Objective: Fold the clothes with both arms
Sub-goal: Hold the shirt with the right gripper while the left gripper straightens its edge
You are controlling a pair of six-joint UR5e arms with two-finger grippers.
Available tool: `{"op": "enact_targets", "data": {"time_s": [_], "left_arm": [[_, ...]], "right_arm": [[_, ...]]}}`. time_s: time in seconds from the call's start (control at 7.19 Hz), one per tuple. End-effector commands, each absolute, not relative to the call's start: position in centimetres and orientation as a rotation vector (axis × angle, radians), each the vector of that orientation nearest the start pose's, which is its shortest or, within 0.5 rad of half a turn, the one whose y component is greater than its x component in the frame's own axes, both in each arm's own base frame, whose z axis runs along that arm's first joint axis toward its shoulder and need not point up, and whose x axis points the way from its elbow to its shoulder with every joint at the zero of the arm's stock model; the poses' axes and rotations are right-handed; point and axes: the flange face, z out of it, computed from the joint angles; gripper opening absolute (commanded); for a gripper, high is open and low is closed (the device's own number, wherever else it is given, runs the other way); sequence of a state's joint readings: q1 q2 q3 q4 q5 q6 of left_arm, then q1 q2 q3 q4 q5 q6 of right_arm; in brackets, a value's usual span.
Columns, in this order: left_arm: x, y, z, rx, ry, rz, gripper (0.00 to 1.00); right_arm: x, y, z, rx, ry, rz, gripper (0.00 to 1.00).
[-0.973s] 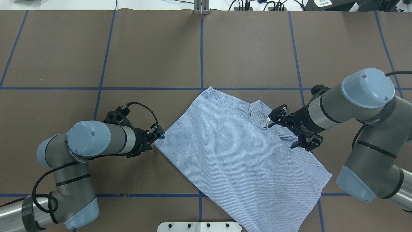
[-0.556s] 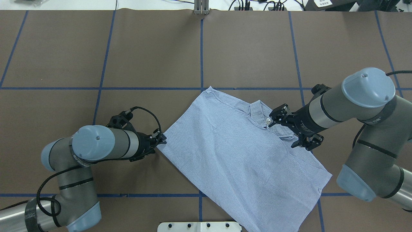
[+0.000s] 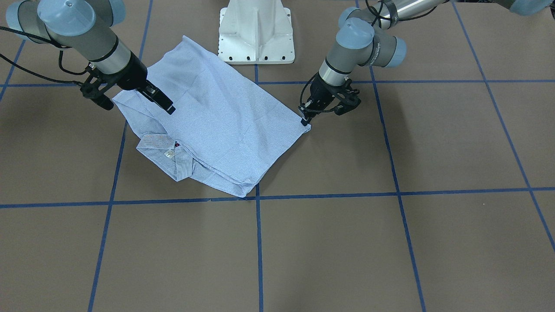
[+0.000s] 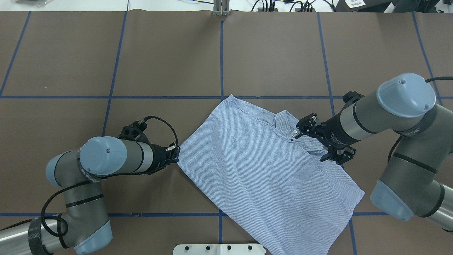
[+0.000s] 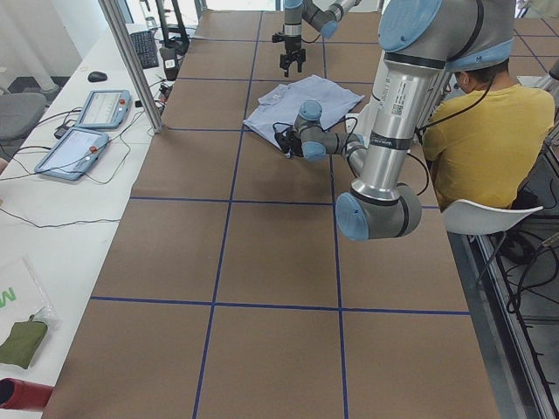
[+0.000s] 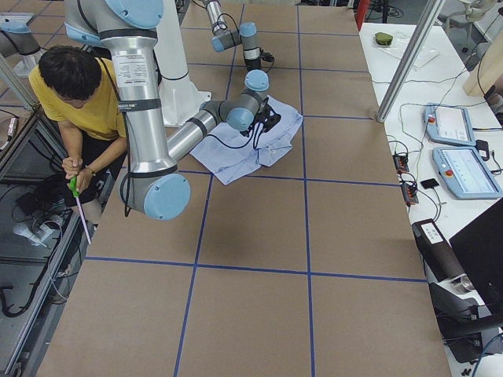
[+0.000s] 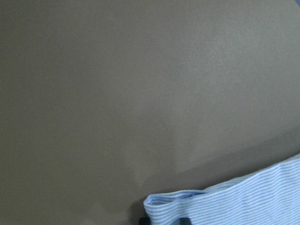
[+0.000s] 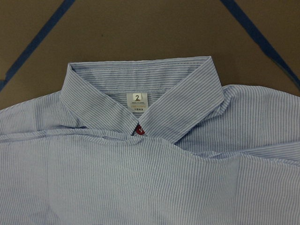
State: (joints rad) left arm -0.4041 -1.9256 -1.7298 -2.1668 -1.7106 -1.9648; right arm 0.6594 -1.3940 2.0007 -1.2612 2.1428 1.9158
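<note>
The light blue striped shirt (image 4: 262, 170) lies folded flat on the brown table, collar toward the far right. Its collar (image 8: 140, 86), white neck label (image 8: 137, 100) and a dark red button (image 8: 139, 130) fill the right wrist view. My left gripper (image 4: 176, 155) (image 3: 305, 120) is low at the shirt's left corner (image 7: 187, 204), which curls up at its edge, and the narrow jaws look shut on it. My right gripper (image 4: 309, 147) (image 3: 158, 100) hangs open over the shirt just beside the collar, holding nothing.
The robot's white pedestal base (image 3: 256, 32) stands right behind the shirt's near hem. A seated person in a yellow shirt (image 5: 485, 131) is beside the robot. Control tablets (image 5: 87, 131) lie on a side bench. Blue tape lines (image 4: 221, 53) grid the table.
My left arm shifted toward the shirt and its gripper settled lower at the left corner, which moved slightly right. The right arm barely moved and stays open.
</note>
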Motion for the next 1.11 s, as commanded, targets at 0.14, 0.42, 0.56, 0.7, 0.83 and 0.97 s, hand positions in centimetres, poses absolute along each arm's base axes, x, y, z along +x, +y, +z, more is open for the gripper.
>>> {"op": "enact_targets", "data": {"time_s": [0.14, 0.42, 0.56, 0.7, 0.83, 0.97], "left_arm": [[49.5, -43.2, 28.7, 0.099, 1.122, -0.607, 0.0], [49.7, -55.0, 29.0, 0.242, 1.046, -0.642, 0.0], [49.7, -60.4, 30.3, 0.302, 1.079, -0.661, 0.0], [50.0, -65.4, 30.6, 0.35, 1.093, -0.668, 0.0], [49.5, -68.1, 30.5, 0.394, 1.058, -0.636, 0.0], [49.2, -68.6, 30.7, 0.406, 1.046, -0.626, 0.0]], "right_arm": [[-36.6, -38.4, 33.1, -0.391, -0.975, 0.653, 1.0], [-36.7, -38.4, 33.4, -0.394, -0.971, 0.655, 1.0], [-37.0, -38.6, 33.5, -0.396, -0.965, 0.659, 1.0], [-37.2, -38.6, 33.8, -0.396, -0.961, 0.66, 1.0], [-37.5, -39.0, 33.6, -0.361, -0.965, 0.673, 1.0], [-38.7, -39.0, 33.1, -0.328, -0.969, 0.673, 1.0]]}}
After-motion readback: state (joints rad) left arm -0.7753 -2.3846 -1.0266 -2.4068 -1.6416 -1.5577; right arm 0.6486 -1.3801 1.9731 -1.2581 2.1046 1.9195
